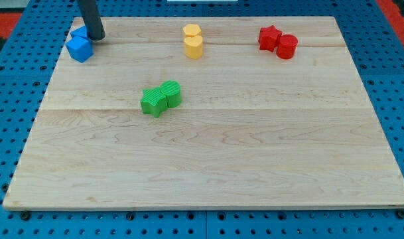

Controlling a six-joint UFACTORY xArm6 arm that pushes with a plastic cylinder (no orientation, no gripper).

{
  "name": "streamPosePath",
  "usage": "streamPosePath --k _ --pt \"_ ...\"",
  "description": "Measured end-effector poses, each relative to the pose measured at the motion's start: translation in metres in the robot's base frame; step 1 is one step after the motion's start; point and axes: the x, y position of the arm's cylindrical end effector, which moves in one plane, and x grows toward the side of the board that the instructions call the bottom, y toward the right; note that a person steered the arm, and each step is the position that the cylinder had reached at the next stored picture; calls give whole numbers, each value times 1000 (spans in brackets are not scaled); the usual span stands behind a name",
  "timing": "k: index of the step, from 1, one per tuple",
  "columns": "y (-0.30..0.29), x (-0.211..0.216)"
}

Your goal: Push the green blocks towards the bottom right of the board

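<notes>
Approach step: my tip (97, 37) sits at the table's (255, 166) top-left corner beside the blue blocks (79, 45), well apart from the two touching green blocks (160, 98); no jaws fitted, and the next move calls for coming round to their upper-left side.

no readable text, no labels, no brands, no numbers or signs anywhere in view

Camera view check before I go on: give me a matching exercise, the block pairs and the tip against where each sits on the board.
Things:
1. green blocks
2. red blocks
3. yellow blocks
4. my tip

Places:
A. top edge, near the middle
B. top left corner, touching the blue blocks on their right side
C. left of centre, away from every edge
D. top edge, toward the view's right

Pairs: 1-C, 2-D, 3-A, 4-B
</notes>
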Motion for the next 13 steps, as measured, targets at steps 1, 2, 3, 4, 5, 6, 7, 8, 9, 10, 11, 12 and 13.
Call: streamPosePath --k 1,2,3,4,5,6,7,8,9,10,11,12,13 --pt "0 0" --pt "21 2" --pt "59 45" --pt "109 79" --pt "135 101" --pt "176 101" --pt "161 76" --pt "152 57" --pt "158 96" --pt "158 152" --pt "199 175" --pt "190 188" --pt "174 158"
